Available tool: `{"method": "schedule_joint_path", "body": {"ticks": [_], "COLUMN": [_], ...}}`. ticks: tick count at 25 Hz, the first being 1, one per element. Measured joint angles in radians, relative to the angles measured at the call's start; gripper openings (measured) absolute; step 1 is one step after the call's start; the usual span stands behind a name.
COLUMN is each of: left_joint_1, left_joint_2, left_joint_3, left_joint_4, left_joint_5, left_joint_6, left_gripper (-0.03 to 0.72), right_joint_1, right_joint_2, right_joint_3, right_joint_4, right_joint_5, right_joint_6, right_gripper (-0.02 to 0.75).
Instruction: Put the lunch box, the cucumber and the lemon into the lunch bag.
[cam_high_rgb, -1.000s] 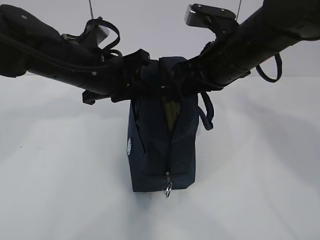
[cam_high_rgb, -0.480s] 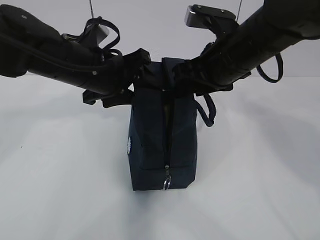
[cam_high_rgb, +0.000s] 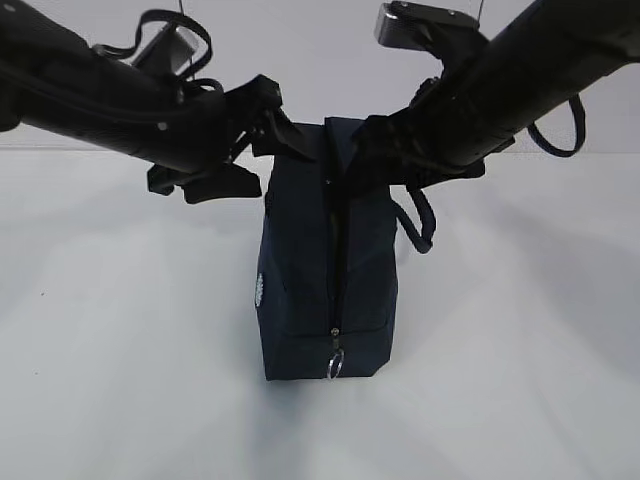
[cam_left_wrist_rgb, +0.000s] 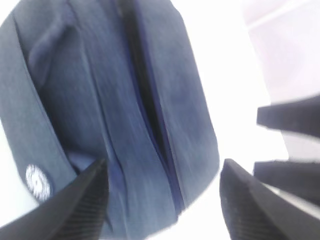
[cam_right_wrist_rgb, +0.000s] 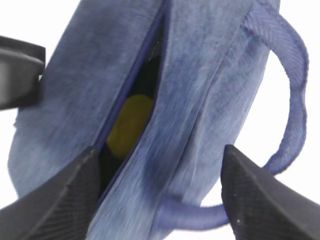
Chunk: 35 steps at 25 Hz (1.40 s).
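The navy lunch bag (cam_high_rgb: 325, 270) stands upright mid-table, its zipper slit nearly closed, the silver ring pull (cam_high_rgb: 335, 365) at the bottom front. It also shows in the left wrist view (cam_left_wrist_rgb: 125, 110) and the right wrist view (cam_right_wrist_rgb: 190, 100). The yellow lemon (cam_right_wrist_rgb: 129, 125) shows inside through the slit. The lunch box and cucumber are hidden. My left gripper (cam_high_rgb: 255, 135) is open, at the bag's top left, holding nothing (cam_left_wrist_rgb: 162, 200). My right gripper (cam_high_rgb: 385, 150) is open at the bag's top right, its fingers (cam_right_wrist_rgb: 70, 195) astride the right flap and handle (cam_right_wrist_rgb: 295, 90).
White tabletop (cam_high_rgb: 120, 380) all round the bag. Both black arms reach in from the upper corners above the bag. A second handle loop (cam_high_rgb: 420, 220) hangs at the bag's right side.
The bag's opening has closed to a narrow slit. My left gripper has let go and risen slightly. The right gripper has lifted slightly.
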<state>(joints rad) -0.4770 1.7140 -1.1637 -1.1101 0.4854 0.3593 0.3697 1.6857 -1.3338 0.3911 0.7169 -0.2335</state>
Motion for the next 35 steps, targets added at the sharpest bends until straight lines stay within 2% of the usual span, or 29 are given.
{"method": "schedule_joint_path", "body": {"ticks": [7, 12, 16, 25, 35], "left_joint_1": [0.004, 0.004, 0.004, 0.004, 0.004], "left_joint_2": [-0.114, -0.210, -0.332, -0.668, -0.857], "left_joint_3": [0.000, 0.000, 0.042, 0.278, 0.307], "left_joint_4": [0.166, 0.288, 0.348, 0.361, 0.409], "left_joint_5": [0.115, 0.247, 0.284, 0.289, 0.368], "left_joint_6": [-0.046, -0.091, -0.126, -0.139, -0.155], "left_gripper": [0.490, 0.475, 0.454, 0.449, 0.449], "right_joint_1": [0.000, 0.000, 0.000, 0.000, 0.000], "right_joint_2": [-0.099, -0.190, -0.289, -0.627, -0.741], "right_joint_3": [0.000, 0.000, 0.032, 0.281, 0.322], "right_joint_4": [-0.058, -0.081, -0.080, -0.065, -0.058], "right_joint_5": [0.135, 0.248, 0.291, 0.316, 0.444], "right_joint_6": [0.000, 0.002, 0.019, 0.062, 0.123], "right_gripper": [0.580, 0.580, 0.580, 0.580, 0.580]}}
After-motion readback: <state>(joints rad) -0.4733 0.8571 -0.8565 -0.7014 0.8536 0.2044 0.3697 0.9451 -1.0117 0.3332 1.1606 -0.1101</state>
